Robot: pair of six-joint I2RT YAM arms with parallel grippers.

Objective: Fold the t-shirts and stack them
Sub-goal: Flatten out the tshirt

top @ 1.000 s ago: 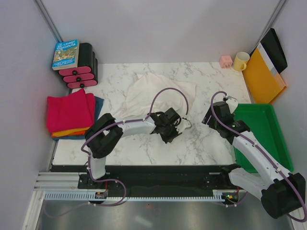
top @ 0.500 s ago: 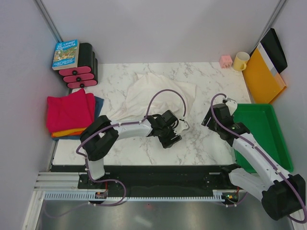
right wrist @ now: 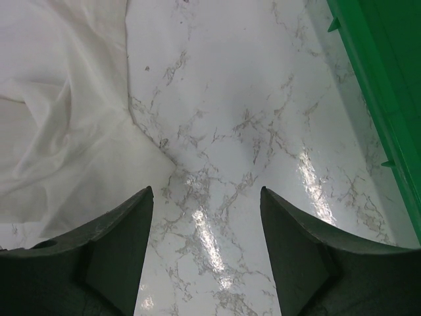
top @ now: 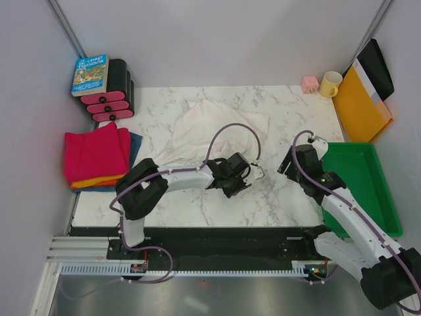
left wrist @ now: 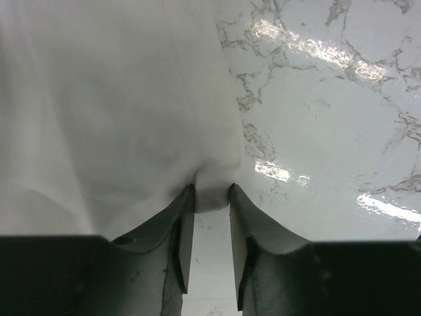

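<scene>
Cream shirt hem between left gripper tips, not yet pinched.

This was a robot test cell in a lab: plain pale wall panels boxed in a marble-patterned table on three sides, with a left arm and a right arm bolted to a black rail at six o'clock. Props sat round the edge: a book at ten o'clock, a yellow mug at one, a green tray at four.
</scene>
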